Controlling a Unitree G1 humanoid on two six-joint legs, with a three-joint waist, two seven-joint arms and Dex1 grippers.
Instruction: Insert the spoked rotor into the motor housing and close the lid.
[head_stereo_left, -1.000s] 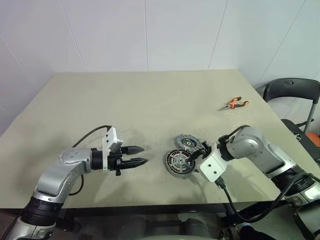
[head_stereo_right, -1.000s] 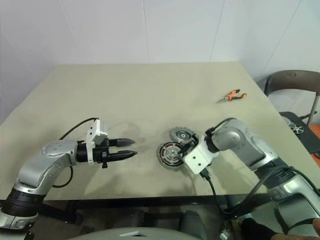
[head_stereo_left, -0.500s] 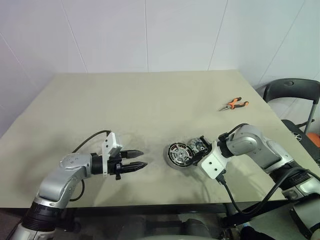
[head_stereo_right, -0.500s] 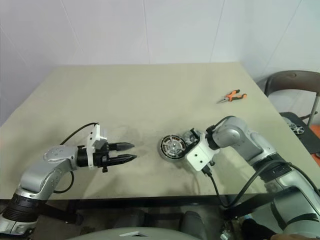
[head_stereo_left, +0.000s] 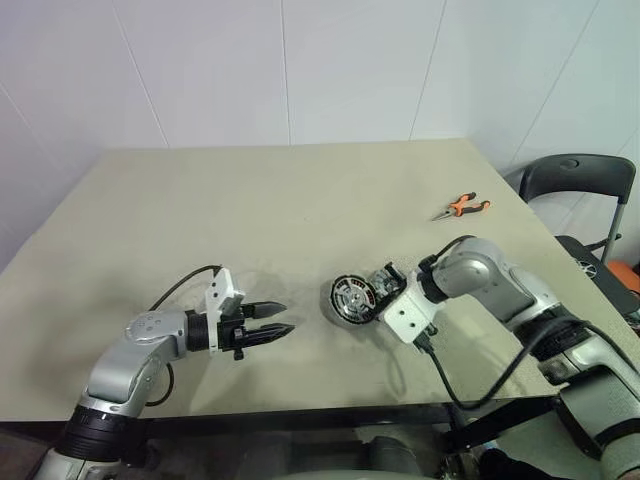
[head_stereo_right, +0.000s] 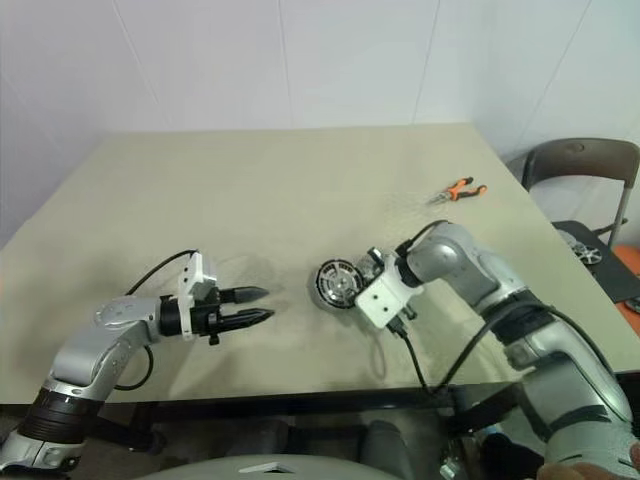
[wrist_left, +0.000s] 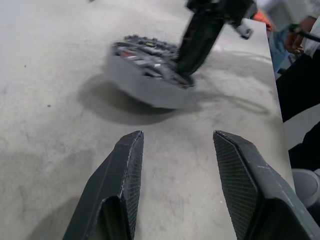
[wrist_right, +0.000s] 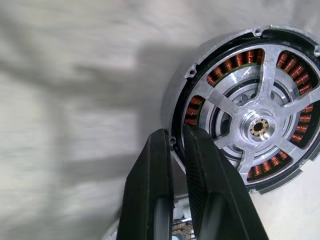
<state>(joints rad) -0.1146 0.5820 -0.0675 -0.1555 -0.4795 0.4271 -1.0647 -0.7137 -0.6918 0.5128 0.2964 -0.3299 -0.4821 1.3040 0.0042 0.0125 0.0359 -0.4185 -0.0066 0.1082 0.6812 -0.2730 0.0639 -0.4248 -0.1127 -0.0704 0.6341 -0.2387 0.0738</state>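
Right tool (wrist_right: 177, 145) is pinching the rim of the motor housing (wrist_right: 250, 125), tilting it up off the bench (head_stereo_left: 300, 200) near the front edge; the spoked rotor (wrist_right: 260, 127) already sits inside it. Left tool (head_stereo_left: 280, 318) hovers spread and empty, well apart to the housing's left.

The right gripper (wrist_right: 177, 150) now pinches the motor housing's (wrist_right: 250, 125) rim and tips it up off the desk (head_stereo_left: 300, 210); before, the housing lay flat.
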